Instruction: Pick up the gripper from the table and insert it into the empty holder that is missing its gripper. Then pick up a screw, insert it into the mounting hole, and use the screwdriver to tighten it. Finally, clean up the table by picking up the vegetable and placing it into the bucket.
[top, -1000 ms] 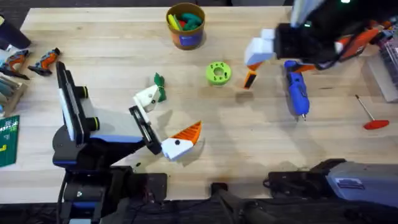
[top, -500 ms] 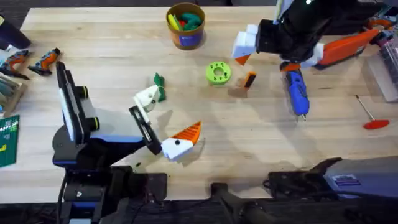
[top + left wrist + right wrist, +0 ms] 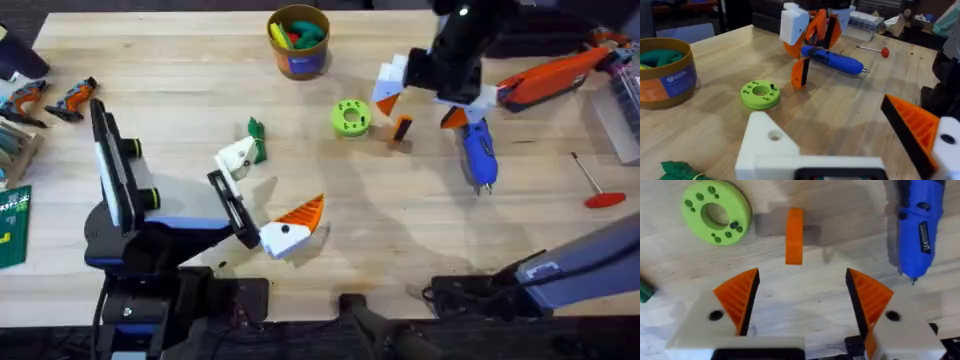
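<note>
The orange wedge gripper (image 3: 402, 128) stands on edge on the table next to a lime-green disc (image 3: 350, 117). My right gripper (image 3: 420, 108) hovers open just above it, and the wedge (image 3: 794, 235) lies a little beyond its orange pads (image 3: 737, 297). My left gripper (image 3: 265, 192) is open; one finger is the bare white holder (image 3: 240, 157) (image 3: 770, 150), the other carries an orange pad (image 3: 912, 127). The blue screwdriver (image 3: 478, 152) lies right of the wedge. The dark-green vegetable (image 3: 255, 130) lies beside the holder. The bucket (image 3: 298, 40) stands at the back. A small dark screw-like piece (image 3: 734, 225) sits in the disc.
An orange-and-black tool (image 3: 560, 75) lies at the back right and a red-handled rod (image 3: 595, 185) at the right. Small tools and a green card (image 3: 12, 225) crowd the left edge. Bare wood lies between the wedge and the table's front edge.
My right arm has swung left and turned its wrist, so its open fingers now sit over the wedge. The wedge, the screwdriver and the left arm have stayed put.
</note>
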